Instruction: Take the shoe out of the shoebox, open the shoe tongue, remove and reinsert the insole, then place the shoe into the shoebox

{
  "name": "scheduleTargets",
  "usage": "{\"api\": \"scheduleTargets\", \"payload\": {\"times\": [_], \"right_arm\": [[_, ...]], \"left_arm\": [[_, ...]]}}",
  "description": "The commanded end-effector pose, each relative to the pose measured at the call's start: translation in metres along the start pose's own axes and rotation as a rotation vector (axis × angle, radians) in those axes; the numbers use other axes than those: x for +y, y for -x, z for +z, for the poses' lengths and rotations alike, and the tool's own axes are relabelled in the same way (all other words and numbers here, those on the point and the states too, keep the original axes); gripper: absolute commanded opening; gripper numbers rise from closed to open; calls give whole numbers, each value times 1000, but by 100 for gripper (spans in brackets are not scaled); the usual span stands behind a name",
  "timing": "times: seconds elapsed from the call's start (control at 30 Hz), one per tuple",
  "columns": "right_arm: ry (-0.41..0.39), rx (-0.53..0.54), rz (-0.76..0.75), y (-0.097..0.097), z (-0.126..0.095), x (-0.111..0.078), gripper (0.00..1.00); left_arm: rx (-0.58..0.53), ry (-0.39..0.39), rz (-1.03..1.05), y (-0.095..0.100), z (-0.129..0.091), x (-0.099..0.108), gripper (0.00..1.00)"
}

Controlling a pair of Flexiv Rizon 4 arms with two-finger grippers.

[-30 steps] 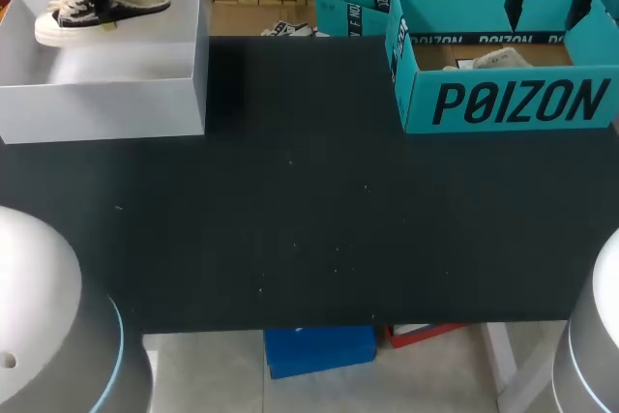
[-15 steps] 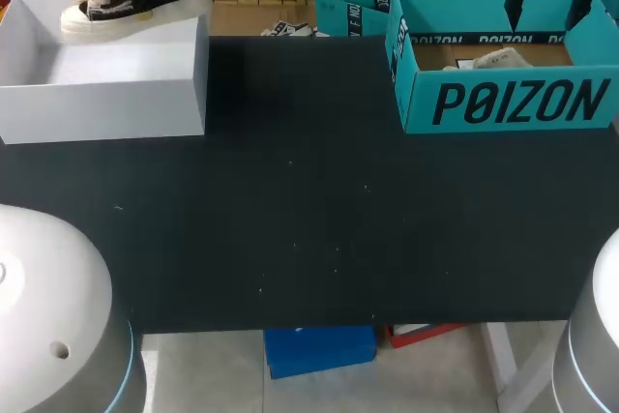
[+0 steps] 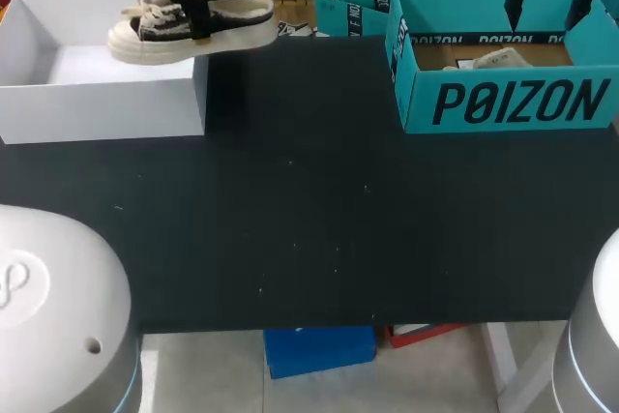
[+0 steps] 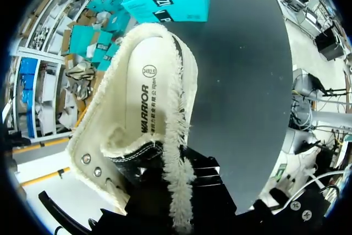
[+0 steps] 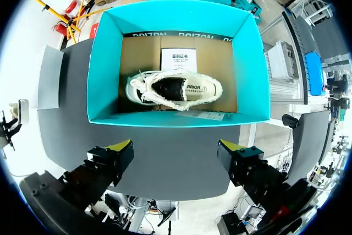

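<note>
One black-and-cream canvas sneaker [image 3: 227,28] clamped in left claw [image 3: 198,14], above white cardboard box [image 3: 97,103] right wall, heel toward black counter [image 3: 319,220]; right claw [image 5: 176,148] wide, well apart.

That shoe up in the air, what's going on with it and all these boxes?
The left gripper is clamped on a black and cream shoe, holding it in the air over the right edge of the white box. The right gripper hangs open above the teal box, where a second shoe lies.
</note>
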State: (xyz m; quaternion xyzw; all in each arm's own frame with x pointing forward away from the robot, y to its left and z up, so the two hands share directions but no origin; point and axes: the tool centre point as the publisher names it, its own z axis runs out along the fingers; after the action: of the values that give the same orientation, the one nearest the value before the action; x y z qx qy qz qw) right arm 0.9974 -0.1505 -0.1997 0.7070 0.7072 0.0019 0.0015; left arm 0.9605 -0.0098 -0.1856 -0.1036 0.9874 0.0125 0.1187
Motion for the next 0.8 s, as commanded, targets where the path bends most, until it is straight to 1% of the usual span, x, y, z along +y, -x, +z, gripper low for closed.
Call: {"api": "scheduleTargets", "payload": {"times": [0.03,0.13,0.3,0.47,0.5,0.7,0.8], "right_arm": [[-1,0,0,0,0,1,100],[-1,0,0,0,0,1,100],[-1,0,0,0,0,1,100],[-1,0,0,0,0,1,100],[-1,0,0,0,0,1,100],[-1,0,0,0,0,1,100],[-1,0,0,0,0,1,100]], "left_arm": [[-204,20,-5,-48,1,-16,0],[-192,17,-4,-67,9,-27,0],[-169,4,-8,-86,26,-36,0],[-158,14,-1,-105,51,-42,0],[-165,27,4,-108,57,-44,0],[-153,34,30,-127,89,-58,0],[-148,35,46,-134,101,-66,0]]}}
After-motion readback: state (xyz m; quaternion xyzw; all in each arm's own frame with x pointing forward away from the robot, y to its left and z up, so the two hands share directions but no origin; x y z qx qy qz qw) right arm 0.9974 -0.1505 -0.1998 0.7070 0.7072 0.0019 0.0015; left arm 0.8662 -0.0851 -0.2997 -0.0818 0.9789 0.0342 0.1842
